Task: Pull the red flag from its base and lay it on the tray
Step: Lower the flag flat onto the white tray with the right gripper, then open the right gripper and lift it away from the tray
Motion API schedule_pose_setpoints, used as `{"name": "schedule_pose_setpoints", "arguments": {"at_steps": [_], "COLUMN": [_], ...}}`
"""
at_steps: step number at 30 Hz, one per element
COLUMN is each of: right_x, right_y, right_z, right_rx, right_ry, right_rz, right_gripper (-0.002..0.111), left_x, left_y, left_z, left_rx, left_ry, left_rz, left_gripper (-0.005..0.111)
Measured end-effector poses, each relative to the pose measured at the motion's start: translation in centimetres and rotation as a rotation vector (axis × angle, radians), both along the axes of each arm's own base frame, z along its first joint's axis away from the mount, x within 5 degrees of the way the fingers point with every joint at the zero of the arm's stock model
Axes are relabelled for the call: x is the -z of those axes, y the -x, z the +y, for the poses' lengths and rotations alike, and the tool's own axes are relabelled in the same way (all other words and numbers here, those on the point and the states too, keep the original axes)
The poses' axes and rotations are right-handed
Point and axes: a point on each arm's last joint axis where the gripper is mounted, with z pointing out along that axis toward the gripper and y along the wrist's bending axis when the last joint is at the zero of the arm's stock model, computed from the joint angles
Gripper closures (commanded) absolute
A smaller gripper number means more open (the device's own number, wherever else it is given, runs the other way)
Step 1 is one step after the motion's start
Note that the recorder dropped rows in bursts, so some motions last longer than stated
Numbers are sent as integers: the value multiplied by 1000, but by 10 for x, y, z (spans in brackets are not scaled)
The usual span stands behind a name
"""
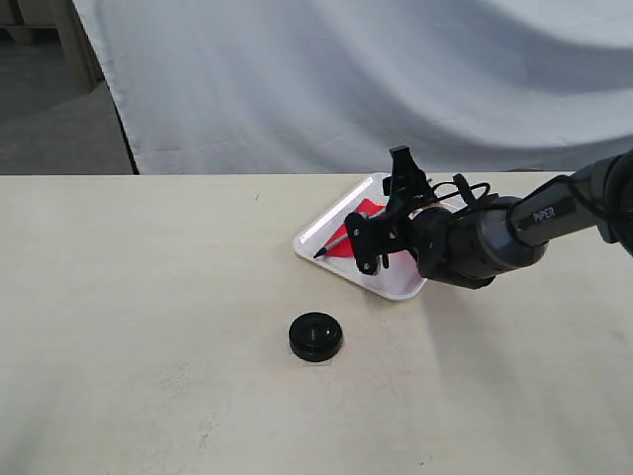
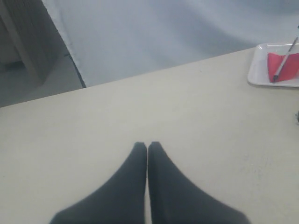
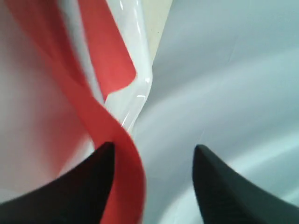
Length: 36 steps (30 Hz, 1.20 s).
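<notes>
The red flag (image 1: pixel 345 244) lies in the white tray (image 1: pixel 321 224) at the table's back right, its pale stick pointing toward the tray's left rim. My right gripper (image 1: pixel 376 203) hovers over the tray, open, one finger either side of the flag. In the right wrist view the red cloth (image 3: pixel 110 56) curls beside one finger (image 3: pixel 93 182) over the tray rim (image 3: pixel 140 88), and nothing is clamped. The black round base (image 1: pixel 316 336) stands alone on the table in front of the tray. My left gripper (image 2: pixel 147 145) is shut and empty; its view shows the tray (image 2: pixel 259 70) and flag (image 2: pixel 288 64) far off.
The pale wooden table (image 1: pixel 148 297) spreads wide to the left of the base. A white cloth backdrop (image 1: pixel 346 79) hangs behind the table's far edge. The right arm (image 1: pixel 495 237) reaches in from the right side.
</notes>
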Motion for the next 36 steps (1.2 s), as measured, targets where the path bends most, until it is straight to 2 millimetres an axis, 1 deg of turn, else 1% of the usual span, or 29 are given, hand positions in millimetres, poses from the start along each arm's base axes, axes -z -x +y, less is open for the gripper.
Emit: {"name": "schedule_pose_setpoints", "arguments": {"at_steps": [2,12,14,17,18,19,21,25,29,31,32,33,34,35,36], "right_x": [0,-3,-3,-3,-2,-3,-4,-13,-16,-22,-30,-36,-46,-51,-58], "right_y": [0,-1,-1,0,0,0,0,1,4,10,14,15,17,18,19], "right_z": [-2,-17,-20,-24,-25,-27,-30,-40,-47,-51,-51,-51,-51,-52,-53], "right_rx": [29,242,283,343,358,382,418,524,614,665,703,725,764,781,799], "right_ry": [-19,-137,-158,-191,-200,-209,-218,-218,-240,-305,-416,-492,-644,-730,-888], "right_rz": [2,-35,-39,-34,-34,-39,-61,-172,-203,-163,-137,-124,-76,-27,95], "right_gripper": [42,43,45,63,75,85,108,108,108,108,108,108,108,108,108], "left_x": [0,0,0,0,0,0,0,0,0,0,0,0,0,0,0], "left_y": [0,0,0,0,0,0,0,0,0,0,0,0,0,0,0], "left_z": [0,0,0,0,0,0,0,0,0,0,0,0,0,0,0], "left_rx": [0,0,0,0,0,0,0,1,8,8,8,8,8,8,8], "left_ry": [0,-3,-3,-3,-3,-3,-3,-3,-3,-3,-3,-3,-3,-3,-3], "left_rz": [0,-1,-1,-1,-1,-1,-1,-1,-1,-1,-1,-1,-1,-1,-1], "left_gripper": [105,105,105,105,105,105,105,105,105,105,105,105,105,105,105]}}
